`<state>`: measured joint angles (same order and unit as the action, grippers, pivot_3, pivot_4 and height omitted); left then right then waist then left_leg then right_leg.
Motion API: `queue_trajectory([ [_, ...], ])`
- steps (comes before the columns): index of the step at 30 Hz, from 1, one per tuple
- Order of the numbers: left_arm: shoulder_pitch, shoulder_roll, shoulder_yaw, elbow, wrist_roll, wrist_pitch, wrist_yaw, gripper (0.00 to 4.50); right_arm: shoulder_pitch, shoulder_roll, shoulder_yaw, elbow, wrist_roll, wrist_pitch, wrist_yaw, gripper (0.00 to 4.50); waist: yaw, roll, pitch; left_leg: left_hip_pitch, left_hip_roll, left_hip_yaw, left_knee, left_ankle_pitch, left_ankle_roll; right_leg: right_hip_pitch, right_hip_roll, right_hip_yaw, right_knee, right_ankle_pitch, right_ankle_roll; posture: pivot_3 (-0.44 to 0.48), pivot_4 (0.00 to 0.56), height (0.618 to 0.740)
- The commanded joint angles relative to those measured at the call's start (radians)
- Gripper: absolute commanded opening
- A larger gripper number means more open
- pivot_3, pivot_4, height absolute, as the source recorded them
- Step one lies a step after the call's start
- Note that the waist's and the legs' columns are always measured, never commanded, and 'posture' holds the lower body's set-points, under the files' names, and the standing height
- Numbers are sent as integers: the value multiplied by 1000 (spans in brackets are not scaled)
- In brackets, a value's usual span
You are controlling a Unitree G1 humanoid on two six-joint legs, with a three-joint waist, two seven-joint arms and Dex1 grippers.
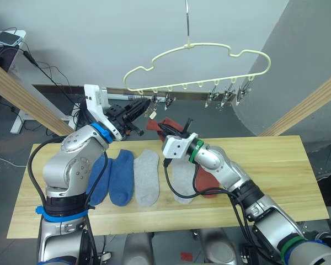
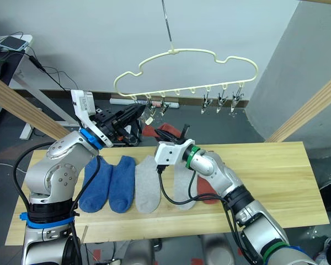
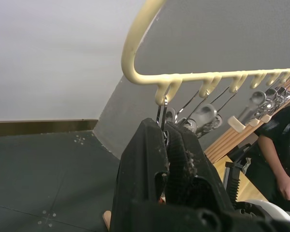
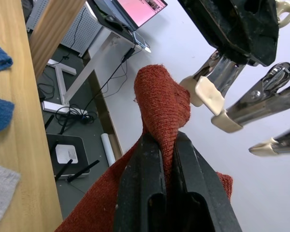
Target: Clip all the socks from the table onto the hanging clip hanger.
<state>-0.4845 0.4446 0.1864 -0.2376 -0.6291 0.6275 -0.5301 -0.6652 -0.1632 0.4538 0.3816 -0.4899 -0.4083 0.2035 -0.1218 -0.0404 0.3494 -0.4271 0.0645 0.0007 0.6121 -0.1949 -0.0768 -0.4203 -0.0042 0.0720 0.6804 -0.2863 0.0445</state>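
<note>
**Red sock lifted to the clip hanger's left end**

The clip hanger (image 1: 196, 69) hangs above the table's (image 1: 276, 165) far edge. The left gripper (image 1: 145, 106) pinches the hanger's leftmost clip (image 3: 165, 114), fingers closed on it. Just below, the right gripper (image 4: 165, 145) clamps a red sock (image 4: 160, 99), raised near that clip. Two blue socks (image 1: 115, 175), two grey socks (image 1: 147, 176) and another red sock (image 1: 206, 178) lie on the table beneath the hanger. A person's arm (image 3: 276, 159) stands beyond the clips.

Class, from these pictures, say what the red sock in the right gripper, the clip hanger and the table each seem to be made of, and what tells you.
Red sock: soft knit fabric; ribbed stitches show.
Clip hanger: apparently thin wire with a smooth pale yellow coating, possibly plastic; its clips look like shiny metal with cream tips.
Table: light wood; grain and plank seams show.
</note>
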Motion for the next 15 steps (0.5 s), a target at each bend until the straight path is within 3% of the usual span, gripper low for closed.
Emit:
queue_trajectory([
  [1, 6, 5, 16, -40, -14, -8, 2, 0, -21, 14, -7, -10, 1, -31, -22, 34, 0, 0, 0, 0, 0, 0, 0, 0, 0, 0, 0, 0, 0, 0, 0, -216, 361, 732],
  [15, 14, 7, 24, -39, -25, 9, 3, 0, -51, 40, -12, 21, 3, -34, -63, 34, 0, 0, 0, 0, 0, 0, 0, 0, 0, 0, 0, 0, 0, 0, 0, -212, 359, 732],
])
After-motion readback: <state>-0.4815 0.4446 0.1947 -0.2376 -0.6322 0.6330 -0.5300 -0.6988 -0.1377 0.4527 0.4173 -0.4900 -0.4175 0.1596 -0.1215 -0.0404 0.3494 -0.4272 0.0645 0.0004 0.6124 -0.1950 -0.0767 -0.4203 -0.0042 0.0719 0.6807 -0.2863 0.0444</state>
